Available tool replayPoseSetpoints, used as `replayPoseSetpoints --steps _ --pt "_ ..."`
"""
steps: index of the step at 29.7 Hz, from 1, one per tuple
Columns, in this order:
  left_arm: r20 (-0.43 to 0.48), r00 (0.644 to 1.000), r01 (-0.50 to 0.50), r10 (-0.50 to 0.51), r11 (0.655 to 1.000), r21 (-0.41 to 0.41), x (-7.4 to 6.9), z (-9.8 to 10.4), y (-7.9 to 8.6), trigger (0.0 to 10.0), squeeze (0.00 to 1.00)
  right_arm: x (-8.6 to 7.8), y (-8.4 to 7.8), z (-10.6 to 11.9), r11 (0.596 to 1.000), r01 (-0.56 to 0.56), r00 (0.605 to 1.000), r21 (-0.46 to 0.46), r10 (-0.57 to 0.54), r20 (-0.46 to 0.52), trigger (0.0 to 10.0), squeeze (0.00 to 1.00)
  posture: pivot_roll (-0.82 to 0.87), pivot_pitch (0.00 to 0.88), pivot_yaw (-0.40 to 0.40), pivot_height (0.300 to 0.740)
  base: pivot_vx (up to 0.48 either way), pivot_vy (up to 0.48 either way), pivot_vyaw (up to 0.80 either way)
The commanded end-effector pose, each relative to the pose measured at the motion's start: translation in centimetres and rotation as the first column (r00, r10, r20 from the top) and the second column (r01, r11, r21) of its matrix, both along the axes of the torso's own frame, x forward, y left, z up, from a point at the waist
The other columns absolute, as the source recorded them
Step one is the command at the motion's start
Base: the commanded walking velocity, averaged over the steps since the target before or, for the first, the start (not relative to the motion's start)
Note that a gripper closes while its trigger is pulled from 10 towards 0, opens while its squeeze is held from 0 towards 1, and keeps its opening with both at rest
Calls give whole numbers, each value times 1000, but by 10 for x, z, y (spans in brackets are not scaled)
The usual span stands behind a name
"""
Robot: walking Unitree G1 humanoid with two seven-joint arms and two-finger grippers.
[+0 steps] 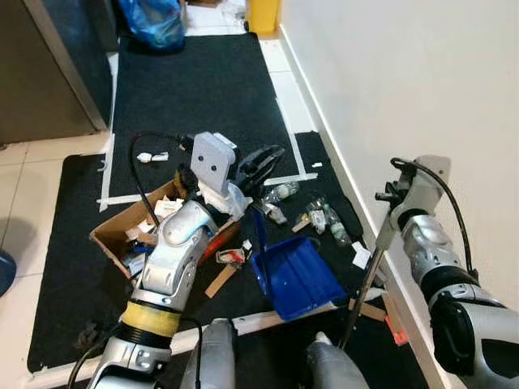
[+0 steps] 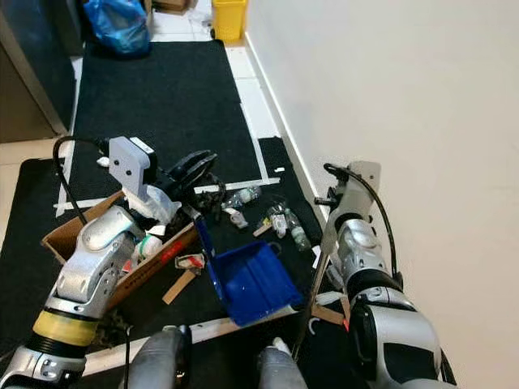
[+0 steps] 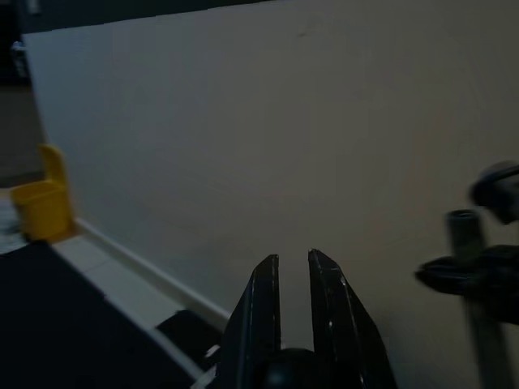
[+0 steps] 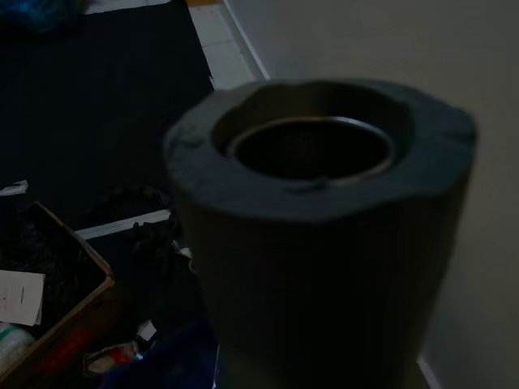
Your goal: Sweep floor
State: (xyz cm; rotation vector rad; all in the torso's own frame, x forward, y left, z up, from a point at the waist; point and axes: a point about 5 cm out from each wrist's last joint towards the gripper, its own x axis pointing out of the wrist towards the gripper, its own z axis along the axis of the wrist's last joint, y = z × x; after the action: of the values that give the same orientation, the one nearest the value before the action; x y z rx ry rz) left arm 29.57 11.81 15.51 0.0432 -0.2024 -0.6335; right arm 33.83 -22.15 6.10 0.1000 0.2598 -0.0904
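Underfoot, a black mat (image 1: 203,89) covers most of the floor, edged with white tape and running beside a pale wall (image 1: 422,89) on the robot's right. On the mat to the left sits an open cardboard box (image 1: 109,231) with scraps of paper and packaging inside. Just right of it lies a blue dustpan (image 1: 296,275), its open mouth facing toward the robot and the wall side, its dark handle rising up toward the box.

Beyond the dustpan, crumpled clear plastic bottles (image 1: 324,217) and paper bits are scattered near the wall. A blue bag (image 1: 154,20) and a yellow bin (image 1: 263,14) stand at the far end of the mat.

A thin metal broom pole (image 1: 365,284) slants from the right gripper (image 1: 395,198) down toward the robot's feet, its long axis tilted slightly from upright, lower end nearer the robot. The right wrist view looks straight down the pole's hollow capped end (image 4: 312,162); the right gripper is clenched around the pole.

The left gripper (image 1: 259,166) is raised above the box, pointing toward the wall; its fingers (image 3: 263,304) lie nearly together with a narrow gap, grasping the top of the dustpan handle.
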Motion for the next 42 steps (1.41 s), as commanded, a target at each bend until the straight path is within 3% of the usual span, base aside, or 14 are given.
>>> replayPoseSetpoints --steps 1,5,11,19,27,34,36,38,39,40,42 --pt "27 999 -40 39 998 54 1 -3 9 10000 0 -8 -2 -13 1000 18 998 10 -17 -59 10000 0 194 41 -57 740 0 0 0" --pt "24 996 -83 81 988 127 3 -16 16 10000 0 -12 -1 -18 1000 27 997 1 -26 -76 10000 0 192 38 -58 740 0 0 0" --pt "-15 987 -159 162 978 137 8 -37 28 10000 0 -16 1 -21 998 56 997 1 -55 -54 10000 0 186 28 -56 740 0 0 0" --pt "-86 988 -119 126 990 80 4 -60 13 10000 0 -12 10 -18 999 12 1000 49 -11 -25 10000 0 167 24 -48 740 0 0 0" --pt "-79 989 -118 124 991 68 3 -64 9 10000 0 -13 14 -18 999 -29 1000 36 29 5 10000 0 165 19 -48 740 0 0 0" --pt "27 990 -140 140 990 -3 14 -29 11 10000 0 -12 15 -13 994 -100 994 38 98 48 10000 0 168 15 -56 740 0 0 515" --pt "84 992 -91 97 993 -72 16 -3 5 10000 0 -11 15 -12 992 -116 992 44 113 55 10000 0 169 15 -59 740 0 0 759" --pt "84 992 -91 97 993 -72 16 -3 5 10000 0 -11 15 -12 992 -116 992 44 113 55 10000 0 169 15 -59 740 0 0 756" --pt "114 993 -18 33 991 -131 15 15 -4 10000 0 -11 15 -11 992 -121 991 42 119 57 10000 0 172 13 -59 740 0 0 756" --pt "114 993 -18 33 991 -131 15 15 -4 10000 0 -11 15 -11 992 -121 991 42 119 57 10000 0 172 13 -59 740 0 0 756" --pt "134 989 90 -66 979 -184 8 29 -15 10000 0 -10 15 -10 991 -126 991 39 124 60 10000 0 172 12 -59 740 0 0 756"
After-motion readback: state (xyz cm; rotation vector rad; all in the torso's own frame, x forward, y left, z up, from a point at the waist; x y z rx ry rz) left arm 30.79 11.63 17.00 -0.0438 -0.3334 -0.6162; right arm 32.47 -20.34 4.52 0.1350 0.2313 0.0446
